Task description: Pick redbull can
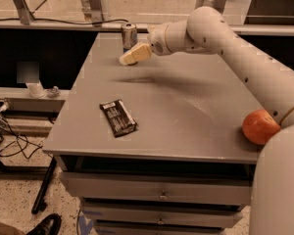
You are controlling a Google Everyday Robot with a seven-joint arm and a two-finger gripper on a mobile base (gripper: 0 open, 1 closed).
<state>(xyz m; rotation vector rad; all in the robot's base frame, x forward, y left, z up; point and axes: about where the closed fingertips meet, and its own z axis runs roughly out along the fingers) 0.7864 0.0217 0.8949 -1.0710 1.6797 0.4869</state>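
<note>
The redbull can stands upright at the far left corner of the grey table; its silver top rim and upper body show. My gripper reaches in from the right on the white arm. Its cream tip sits just in front of the can's lower part and covers it. I cannot tell whether it touches the can.
A flat black snack wrapper lies near the table's front left. A red apple sits at the right edge. Drawers are under the tabletop. A bottle stands on a low shelf to the left, with cables on the floor.
</note>
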